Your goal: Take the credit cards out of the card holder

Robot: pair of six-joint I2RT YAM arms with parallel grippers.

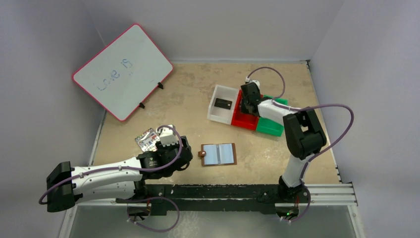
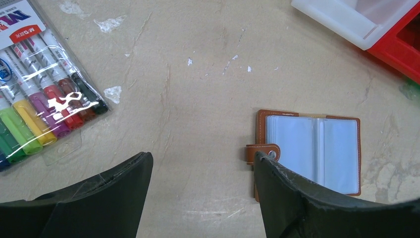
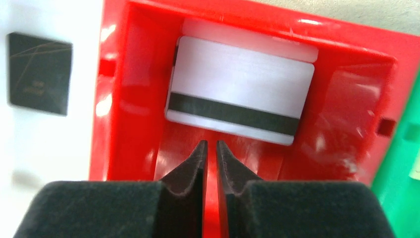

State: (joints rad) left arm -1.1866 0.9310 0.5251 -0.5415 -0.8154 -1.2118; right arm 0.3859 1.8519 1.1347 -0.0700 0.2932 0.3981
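Toward the near middle of the table (image 1: 163,99) we see the card holder (image 2: 309,151) lying open and flat, clear sleeves up and snap tab to the left. The left gripper (image 2: 202,163) hangs just left of it with jaws spread wide and nothing between them, a pack of markers (image 2: 44,99) farther left. At the far right, our right gripper (image 3: 211,144) points into the red bin (image 3: 129,99), its fingers parted by only a thin slit and gripping nothing; the silvery card with the dark stripe (image 3: 242,79) rests in that bin, and the black card (image 3: 39,73) lies in the white bin (image 3: 39,139) to its left.
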